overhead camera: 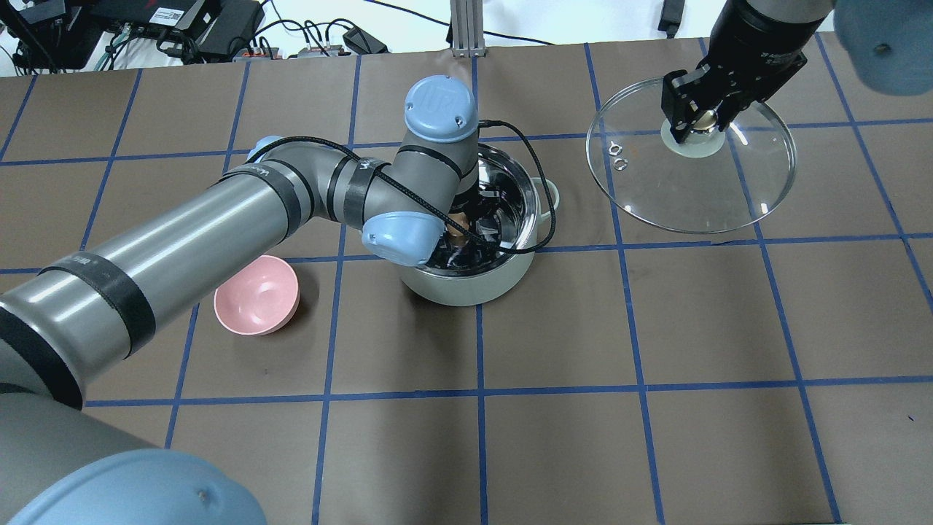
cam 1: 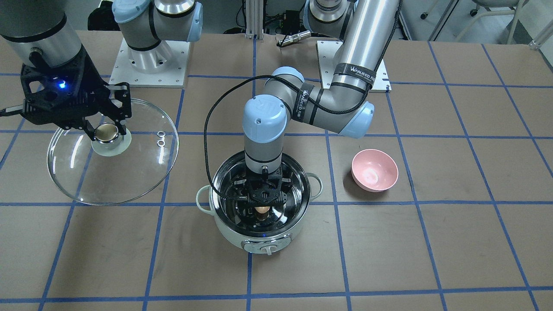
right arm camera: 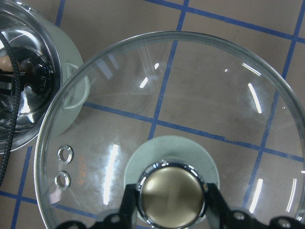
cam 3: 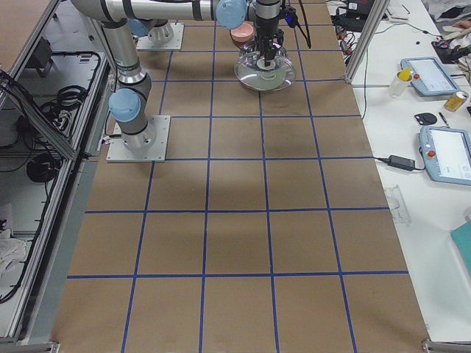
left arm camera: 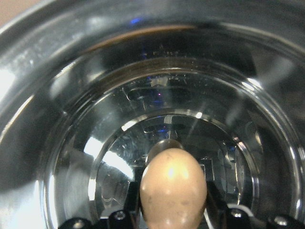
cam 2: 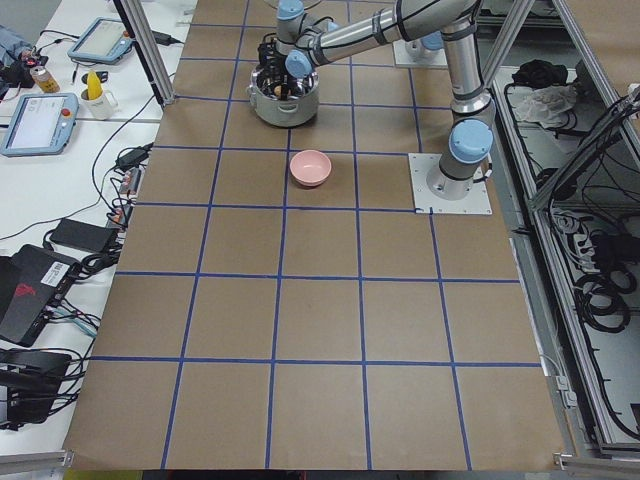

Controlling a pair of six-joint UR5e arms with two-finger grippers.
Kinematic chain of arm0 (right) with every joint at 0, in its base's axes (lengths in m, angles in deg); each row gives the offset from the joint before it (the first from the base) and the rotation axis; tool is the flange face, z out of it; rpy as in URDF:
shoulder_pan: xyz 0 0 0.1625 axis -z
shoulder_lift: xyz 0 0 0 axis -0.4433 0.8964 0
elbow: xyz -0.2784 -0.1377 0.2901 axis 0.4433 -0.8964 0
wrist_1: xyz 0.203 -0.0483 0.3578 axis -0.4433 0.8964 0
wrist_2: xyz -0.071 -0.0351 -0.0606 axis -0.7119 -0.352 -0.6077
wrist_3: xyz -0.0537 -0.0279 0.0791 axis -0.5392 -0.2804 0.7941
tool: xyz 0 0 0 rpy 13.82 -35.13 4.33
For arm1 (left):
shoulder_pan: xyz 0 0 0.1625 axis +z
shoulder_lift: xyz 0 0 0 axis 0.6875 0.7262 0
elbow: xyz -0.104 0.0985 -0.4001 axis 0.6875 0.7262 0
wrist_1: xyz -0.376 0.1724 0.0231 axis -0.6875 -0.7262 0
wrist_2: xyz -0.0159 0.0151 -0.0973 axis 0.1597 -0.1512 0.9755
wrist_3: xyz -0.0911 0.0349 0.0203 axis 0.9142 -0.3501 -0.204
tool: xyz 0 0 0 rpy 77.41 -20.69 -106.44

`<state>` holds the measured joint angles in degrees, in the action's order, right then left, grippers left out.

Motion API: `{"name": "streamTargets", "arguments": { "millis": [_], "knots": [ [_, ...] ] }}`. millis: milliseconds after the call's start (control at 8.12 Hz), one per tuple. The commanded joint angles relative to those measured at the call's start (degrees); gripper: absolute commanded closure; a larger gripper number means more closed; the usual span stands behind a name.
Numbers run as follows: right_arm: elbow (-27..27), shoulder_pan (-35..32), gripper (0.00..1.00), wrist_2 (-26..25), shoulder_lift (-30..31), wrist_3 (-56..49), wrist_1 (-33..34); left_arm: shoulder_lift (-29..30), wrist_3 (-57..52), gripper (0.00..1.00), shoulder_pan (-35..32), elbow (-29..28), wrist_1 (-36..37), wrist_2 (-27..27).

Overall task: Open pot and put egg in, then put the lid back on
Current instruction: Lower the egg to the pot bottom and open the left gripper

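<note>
Exterior front-facing: left end effector [cam 1: 261, 211] pinches tan oval egg [left arm camera: 172, 186] inside mint-white steel-lined pot [cam 1: 229, 235]. Right end effector [cam 1: 107, 134] pinches the knob [right arm camera: 171, 195] of the round clear glass lid [cam 1: 129, 172].

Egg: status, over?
Left gripper shut on egg, inside pot. Right gripper shut on lid, clear of pot. Nothing else in pot.

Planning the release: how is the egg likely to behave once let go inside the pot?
The egg, held by the left gripper inside the pot, looks smooth and oval, so it will probably roll on the shiny curved steel. Its shell is likely fragile; a drop could crack it.
</note>
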<state>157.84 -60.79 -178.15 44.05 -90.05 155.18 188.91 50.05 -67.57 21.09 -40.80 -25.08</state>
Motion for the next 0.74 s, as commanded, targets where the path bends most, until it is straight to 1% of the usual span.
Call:
{"name": "streamTargets", "arguments": {
  "millis": [0, 369, 493, 616],
  "knots": [
    [0.0, 0.0, 1.00, 0.0, 0.0, -0.1, 0.0, 0.6, -0.1, 0.91, 0.0, 0.0, 0.0, 0.0],
    [0.0, 0.0, 1.00, 0.0, 0.0, 0.0, 0.0, 0.6, 0.0, 0.90, 0.1, 0.1, 0.0, 0.1],
    [0.0, -0.1, 1.00, 0.0, 0.0, 0.0, 0.0, 0.6, 0.0, 0.83, 0.0, 0.3, 0.0, 0.0],
    [0.0, 0.0, 1.00, 0.0, 0.0, -0.1, 0.0, 0.6, 0.0, 0.80, 0.0, 0.4, 0.0, 0.0]
  ]
}}
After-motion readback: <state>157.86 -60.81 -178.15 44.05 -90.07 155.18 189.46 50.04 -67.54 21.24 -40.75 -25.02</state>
